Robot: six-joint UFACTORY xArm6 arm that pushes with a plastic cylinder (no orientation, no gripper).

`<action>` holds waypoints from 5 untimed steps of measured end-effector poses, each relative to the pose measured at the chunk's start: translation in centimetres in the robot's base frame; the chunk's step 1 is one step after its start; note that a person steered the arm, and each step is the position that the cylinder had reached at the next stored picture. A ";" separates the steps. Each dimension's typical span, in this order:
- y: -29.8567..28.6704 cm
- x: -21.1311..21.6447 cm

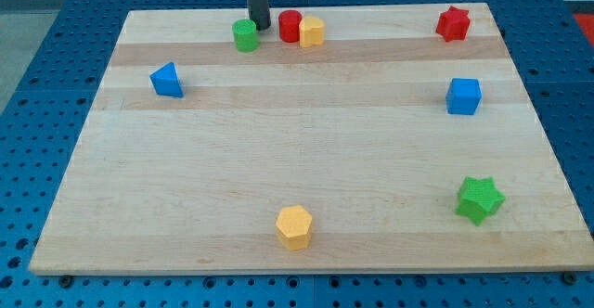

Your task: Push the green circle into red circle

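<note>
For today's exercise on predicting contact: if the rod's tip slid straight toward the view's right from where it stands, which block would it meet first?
Most likely the red circle. My tip stands between it and the green circle, at about the red one's height in the view. The yellow block lies just beyond. Depth is hard to judge here, so the tip might only graze it.

The arm showed only its straight dark rod, which came down from the view's top edge, a little left of centre, and stood upright. Everything of the arm above the rod was cut off by the frame. My tip [260, 27] sat at the rod's lower end, down at table height near the view's top. No wrist or joint could be seen.
</note>
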State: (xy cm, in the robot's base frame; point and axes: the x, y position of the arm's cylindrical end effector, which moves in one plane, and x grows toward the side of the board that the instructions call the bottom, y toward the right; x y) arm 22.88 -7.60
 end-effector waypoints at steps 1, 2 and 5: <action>-1.2 -0.5; -6.7 -1.0; -6.8 1.7</action>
State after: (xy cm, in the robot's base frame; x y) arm 24.62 -14.40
